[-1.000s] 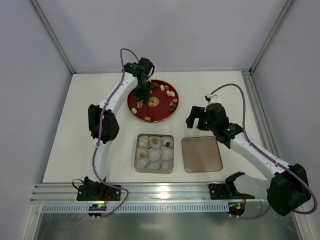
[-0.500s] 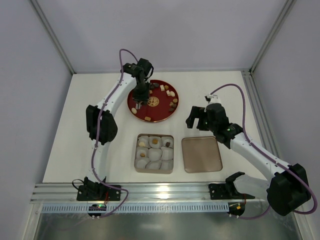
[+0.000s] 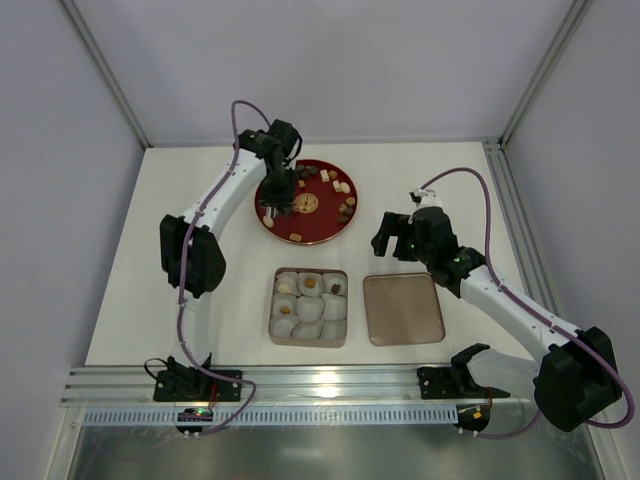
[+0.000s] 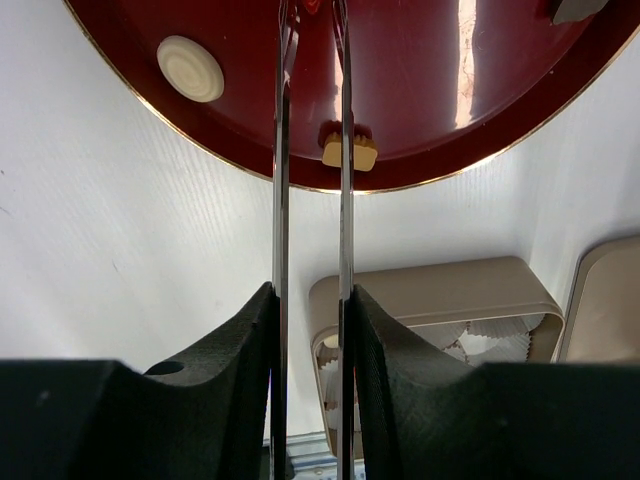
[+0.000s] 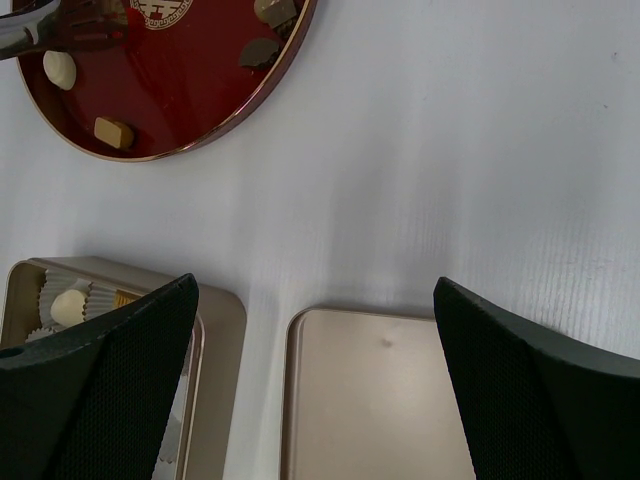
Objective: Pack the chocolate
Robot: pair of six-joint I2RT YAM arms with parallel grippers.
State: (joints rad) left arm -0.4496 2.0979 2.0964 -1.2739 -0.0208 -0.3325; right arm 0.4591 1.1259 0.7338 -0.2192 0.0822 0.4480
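Note:
The chocolate lies as several small brown, tan and cream pieces (image 3: 340, 186) on a red plate (image 3: 320, 226). My left gripper (image 3: 273, 207) hangs over the plate's left part. Its thin metal blades (image 4: 310, 20) stand a narrow gap apart and run past the top edge of the left wrist view. In the right wrist view a brown piece (image 5: 90, 25) sits at the blade tips (image 5: 40, 30). A cream disc (image 4: 190, 68) and a tan piece (image 4: 350, 152) lie near the plate's rim. My right gripper (image 3: 395, 236) is open and empty, right of the plate (image 5: 200, 90).
A beige box (image 3: 308, 343) with pale paper cups stands in front of the plate and holds three pieces (image 3: 310, 283) in its back row. Its flat lid (image 3: 403, 308) lies to its right, under my right gripper (image 5: 320, 400). The box corner (image 4: 430, 290) shows in the left wrist view.
The left arm's elbow has swung to the left and its gripper has shifted slightly left over the plate. The right arm has not moved.

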